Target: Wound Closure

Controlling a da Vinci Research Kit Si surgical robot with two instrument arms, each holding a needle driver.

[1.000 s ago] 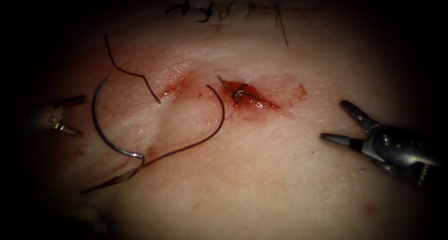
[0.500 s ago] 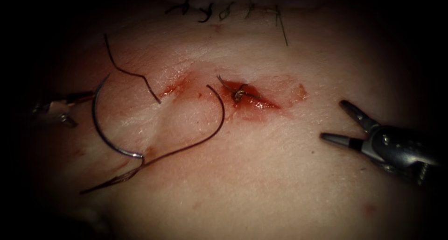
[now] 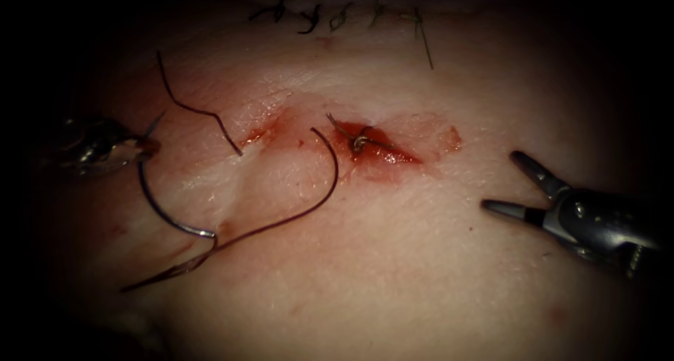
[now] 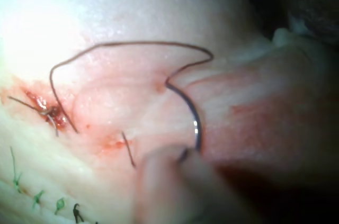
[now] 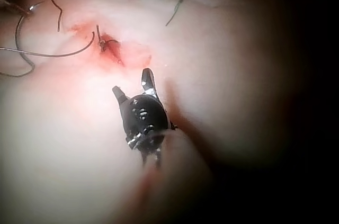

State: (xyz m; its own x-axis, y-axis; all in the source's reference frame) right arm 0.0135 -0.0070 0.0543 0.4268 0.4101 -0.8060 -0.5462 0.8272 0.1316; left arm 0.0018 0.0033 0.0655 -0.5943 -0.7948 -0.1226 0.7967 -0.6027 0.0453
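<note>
The curved needle (image 3: 151, 199) lies on the tissue (image 3: 393, 263) left of the cut (image 3: 379, 150), its point up and its thread end low at a dimple. My left tool (image 3: 144, 147) sits on the needle's upper curve just below the point; the grip itself is hidden. In the left wrist view the needle (image 4: 193, 118) arcs down to that tool (image 4: 175, 171). My right tool (image 3: 502, 182) rests right of the cut, open and holding nothing, as the right wrist view (image 5: 132, 83) confirms. Thread (image 3: 309, 206) loops from the needle's end up to the cut.
A tied stitch (image 3: 359, 140) with short tails sits in the cut amid red fluid (image 3: 393, 157). A loose thread piece (image 3: 189, 108) lies upper left. A row of dark earlier stitches (image 3: 316, 13) runs along the far edge.
My left tool has moved right from the far left edge up to the needle's upper curve. The needle, thread and right tool have stayed put.
</note>
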